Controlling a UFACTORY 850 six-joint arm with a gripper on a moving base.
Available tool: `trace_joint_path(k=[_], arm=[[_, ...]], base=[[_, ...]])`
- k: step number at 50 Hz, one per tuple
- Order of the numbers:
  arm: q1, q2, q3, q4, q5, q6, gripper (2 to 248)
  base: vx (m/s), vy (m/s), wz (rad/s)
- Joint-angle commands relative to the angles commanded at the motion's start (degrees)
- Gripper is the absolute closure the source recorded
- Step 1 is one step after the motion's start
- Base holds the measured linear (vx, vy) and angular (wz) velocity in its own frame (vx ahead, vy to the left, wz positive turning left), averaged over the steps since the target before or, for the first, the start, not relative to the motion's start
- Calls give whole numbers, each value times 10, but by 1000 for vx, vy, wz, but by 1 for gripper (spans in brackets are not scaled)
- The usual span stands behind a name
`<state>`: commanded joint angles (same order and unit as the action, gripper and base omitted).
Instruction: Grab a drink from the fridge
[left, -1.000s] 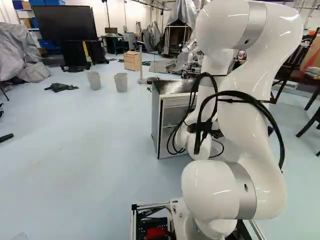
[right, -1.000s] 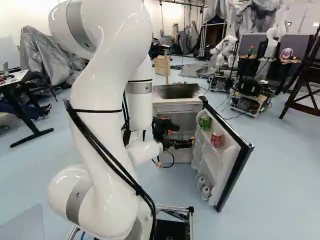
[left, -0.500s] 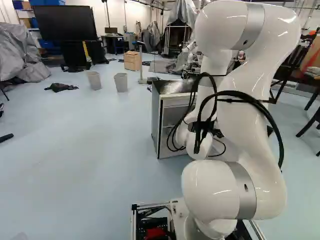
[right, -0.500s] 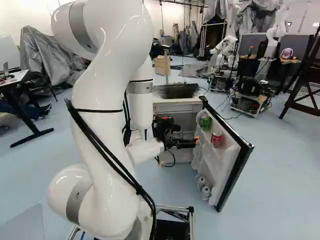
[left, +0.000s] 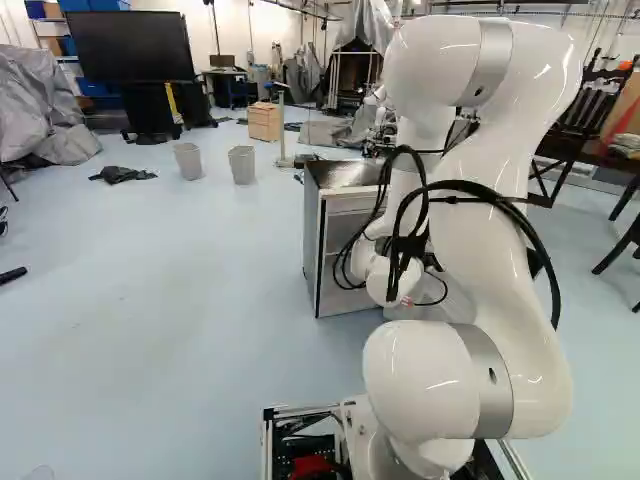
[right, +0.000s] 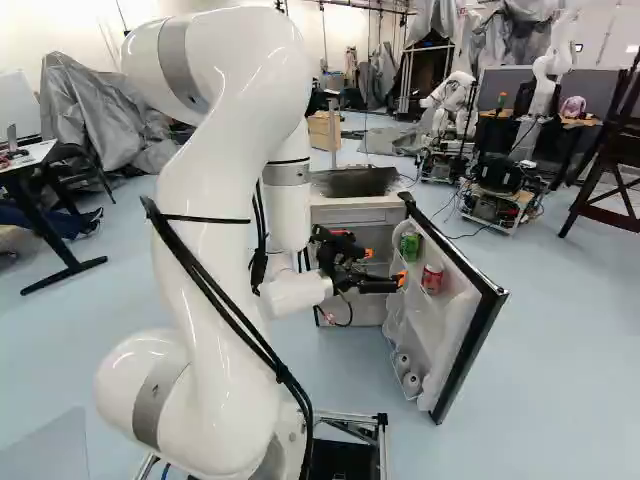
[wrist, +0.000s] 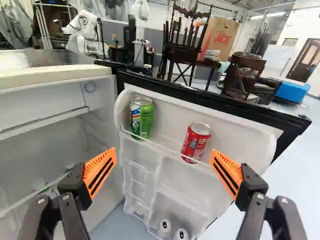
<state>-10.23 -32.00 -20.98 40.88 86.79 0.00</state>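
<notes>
The green can (wrist: 142, 119) and red can (wrist: 196, 142) point tops up, long axes upright, ahead of wide-parted jaws.

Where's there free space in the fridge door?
Upper door shelf: between the green can and the red can, and from the red can to the door's outer edge. The bottom rack is crowded where two can tops sit together.

One fridge (right: 355, 214), at twelve o'clock from the base, with one open door (right: 455, 330). Four cans on that door: from the one gripper (right: 384, 267), one green can (wrist: 142, 118) at eleven o'clock, one red can (wrist: 196, 142) at one o'clock, two pale-topped cans (wrist: 165, 226) lower down, near twelve. Two grey bins (left: 242, 165) and one large screen (left: 130, 45), at eleven o'clock in the left base view.
</notes>
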Motion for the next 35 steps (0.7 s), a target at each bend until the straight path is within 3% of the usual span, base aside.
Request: trace_joint_path(k=[22, 35], arm=[[-6, -31, -56, 91, -54, 0, 3], [-12, -31, -80, 122, -82, 0, 3]], base=[[0, 0, 0], [0, 0, 0]])
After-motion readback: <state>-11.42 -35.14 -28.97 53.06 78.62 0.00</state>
